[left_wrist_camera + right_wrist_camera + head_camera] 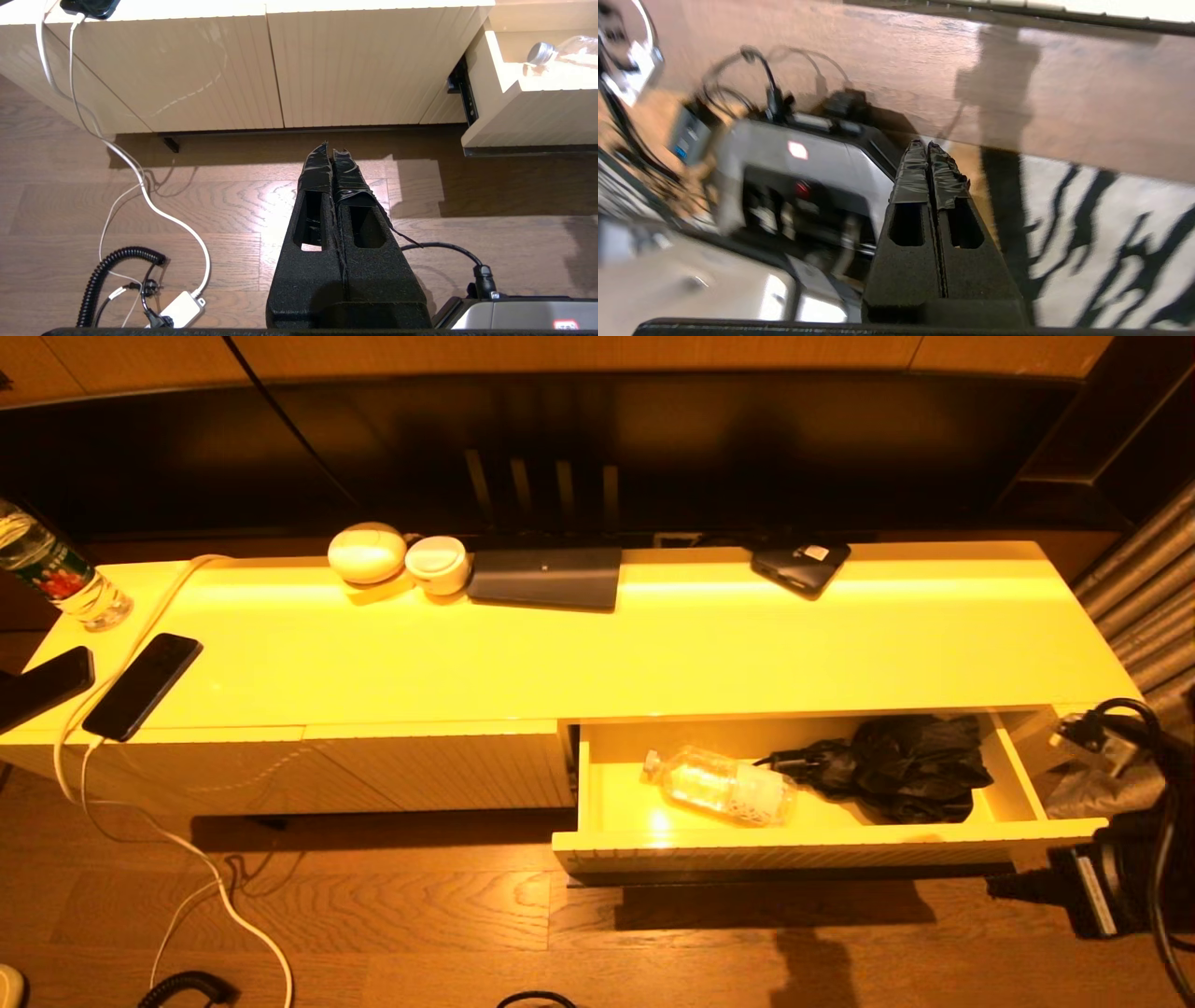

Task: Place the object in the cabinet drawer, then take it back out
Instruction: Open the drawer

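Note:
The cabinet drawer (822, 847) stands pulled out at the cabinet's right end, also seen from the left wrist (523, 116). Inside lie a clear plastic bottle (724, 786) on its side, silver cap (542, 52) pointing left, and a crumpled black bundle (901, 765) to its right. My left gripper (331, 147) is shut and empty, low over the wooden floor in front of the closed ribbed panels. My right gripper (927, 144) is shut on nothing, pointing down at the robot's base and the floor, away from the drawer. Part of the right arm (1106, 887) shows at the right edge.
On the cabinet top (653, 644) lie two phones (140, 686), a water bottle (56, 574), two white round items (401, 558), a dark flat pad (546, 577) and a black device (801, 565). A white cable (140, 182) and a coiled black cord (107, 270) trail on the floor.

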Robot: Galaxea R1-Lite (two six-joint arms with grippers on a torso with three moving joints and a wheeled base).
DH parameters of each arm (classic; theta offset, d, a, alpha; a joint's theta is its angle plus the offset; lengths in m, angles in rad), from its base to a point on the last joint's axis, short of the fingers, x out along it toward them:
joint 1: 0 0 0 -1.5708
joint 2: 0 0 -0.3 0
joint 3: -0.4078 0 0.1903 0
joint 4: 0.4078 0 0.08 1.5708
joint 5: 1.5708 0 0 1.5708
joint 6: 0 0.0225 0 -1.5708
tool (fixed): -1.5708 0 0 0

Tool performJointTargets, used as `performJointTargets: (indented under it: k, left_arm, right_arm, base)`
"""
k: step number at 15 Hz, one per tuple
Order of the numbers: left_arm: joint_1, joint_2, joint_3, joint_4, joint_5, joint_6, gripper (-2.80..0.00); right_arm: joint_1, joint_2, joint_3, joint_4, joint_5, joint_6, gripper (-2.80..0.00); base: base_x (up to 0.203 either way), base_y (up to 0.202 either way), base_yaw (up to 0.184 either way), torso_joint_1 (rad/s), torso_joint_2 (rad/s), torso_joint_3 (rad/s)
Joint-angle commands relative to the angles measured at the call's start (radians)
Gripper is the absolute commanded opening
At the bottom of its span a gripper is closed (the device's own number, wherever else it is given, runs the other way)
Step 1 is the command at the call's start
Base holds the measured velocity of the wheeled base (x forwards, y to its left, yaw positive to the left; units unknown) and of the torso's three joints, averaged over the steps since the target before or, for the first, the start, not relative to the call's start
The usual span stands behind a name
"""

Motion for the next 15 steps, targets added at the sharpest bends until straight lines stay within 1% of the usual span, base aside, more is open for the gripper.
performJointTargets:
  k: [1, 3, 4, 8, 10, 12, 15]
  left_arm:
    - [0.0, 0.0, 0.003, 0.0, 0.0, 0.0, -2.8]
    - [0.0, 0.0, 0.003, 0.0, 0.0, 0.0, -2.8]
    - [0.0, 0.0, 0.002, 0.0, 0.0, 0.0, -2.8]
    - [0.0, 0.0, 0.002, 0.0, 0.0, 0.0, -2.8]
    - [0.0, 0.0, 0.003, 0.0, 0.0, 0.0, -2.8]
    - [0.0, 0.0, 0.003, 0.0, 0.0, 0.0, -2.8]
    - [0.0, 0.0, 0.002, 0.0, 0.0, 0.0, -2.8]
  right_arm:
    - [0.018, 0.168, -0.089, 0.002, -0.02, 0.073, -2.8]
    - [0.035, 0.308, -0.195, 0.001, -0.067, 0.132, -2.8]
    - [0.045, 0.364, -0.248, -0.001, -0.095, 0.149, -2.8]
    - [0.076, 0.509, -0.393, -0.006, -0.175, 0.175, -2.8]
    - [0.094, 0.544, -0.43, -0.006, -0.188, 0.19, -2.8]
    - [0.12, 0.584, -0.464, -0.005, -0.217, 0.207, -2.8]
    - [0.148, 0.626, -0.48, 0.0, -0.222, 0.226, -2.8]
  base:
    - [0.0, 0.0, 0.0, 0.0, 0.0, 0.0]
    - [0.0, 0.0, 0.0, 0.0, 0.0, 0.0]
    - [0.0, 0.0, 0.0, 0.0, 0.0, 0.0]
    - [0.0, 0.0, 0.0, 0.0, 0.0, 0.0]
    - [0.0, 0.0, 0.0, 0.0, 0.0, 0.0]
    - [0.0, 0.0, 0.0, 0.0, 0.0, 0.0]
    - [0.0, 0.0, 0.0, 0.0, 0.0, 0.0]
